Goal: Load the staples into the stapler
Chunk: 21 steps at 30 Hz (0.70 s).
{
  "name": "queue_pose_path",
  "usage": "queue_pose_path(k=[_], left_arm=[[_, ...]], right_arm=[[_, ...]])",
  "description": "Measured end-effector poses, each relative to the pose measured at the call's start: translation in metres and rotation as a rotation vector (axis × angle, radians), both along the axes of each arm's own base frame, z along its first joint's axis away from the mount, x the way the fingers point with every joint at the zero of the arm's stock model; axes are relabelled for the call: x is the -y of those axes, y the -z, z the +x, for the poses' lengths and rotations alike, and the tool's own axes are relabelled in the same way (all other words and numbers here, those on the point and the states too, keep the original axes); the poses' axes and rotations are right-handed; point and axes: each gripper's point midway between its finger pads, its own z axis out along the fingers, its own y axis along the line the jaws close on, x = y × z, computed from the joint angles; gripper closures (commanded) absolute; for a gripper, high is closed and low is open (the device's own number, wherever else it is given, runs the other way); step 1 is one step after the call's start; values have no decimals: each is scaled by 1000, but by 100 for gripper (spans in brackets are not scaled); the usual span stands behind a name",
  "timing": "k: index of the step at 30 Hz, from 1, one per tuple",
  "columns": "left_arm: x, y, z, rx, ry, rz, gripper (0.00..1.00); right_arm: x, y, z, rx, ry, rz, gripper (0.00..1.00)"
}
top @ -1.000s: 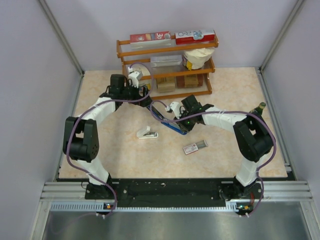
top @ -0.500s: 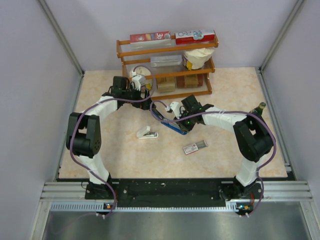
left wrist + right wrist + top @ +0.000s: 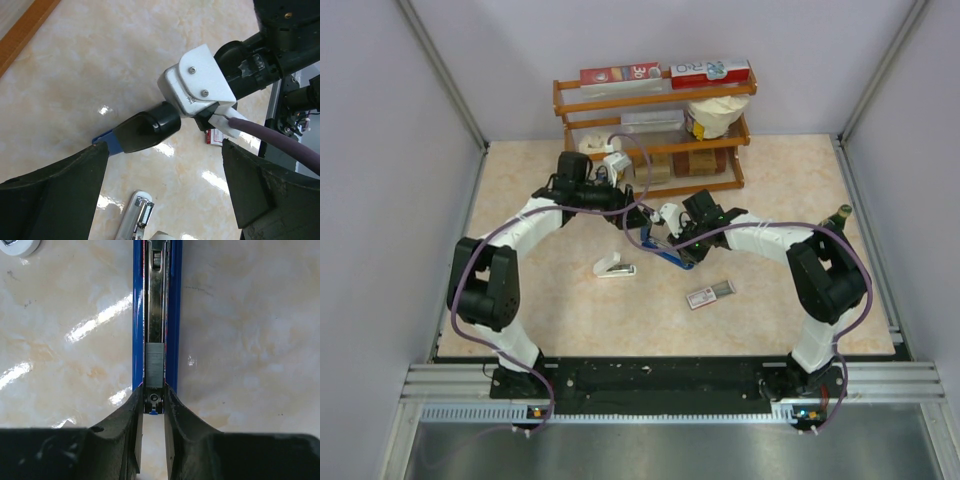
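Note:
A blue stapler (image 3: 137, 315) lies open on the table, its metal channel facing up. A grey staple strip (image 3: 155, 365) sits in the channel near my right gripper (image 3: 154, 405). That gripper is shut on the stapler's near end; in the top view it is at mid-table (image 3: 675, 237). My left gripper (image 3: 638, 214) hovers open and empty just left of it. In the left wrist view its wide jaws (image 3: 162, 190) frame a white stapler (image 3: 135, 220), the blue stapler's tip (image 3: 106, 141) and the red-and-white staple box (image 3: 215, 136). The box lies on the table (image 3: 710, 294).
The white stapler (image 3: 615, 267) lies left of the staple box. A wooden shelf (image 3: 655, 130) with boxes and a bag stands at the back. A dark bottle (image 3: 840, 215) stands near the right wall.
My left arm has swung right, from near the shelf's left end to just beside the right gripper and blue stapler. The blue stapler's top arm has swung up. The right arm and the other table objects have not moved.

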Motion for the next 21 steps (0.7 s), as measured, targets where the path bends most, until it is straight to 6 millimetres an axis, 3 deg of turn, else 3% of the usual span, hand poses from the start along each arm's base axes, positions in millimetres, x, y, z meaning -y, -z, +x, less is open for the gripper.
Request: queue_pose_path(k=[10, 21], left_arm=[[-2, -12, -3, 33, 22, -37, 1], [-29, -32, 7, 91, -19, -58, 1]], right_arm=[[-1, -1, 1, 4, -4, 7, 96], [3, -14, 3, 55, -7, 113, 94]])
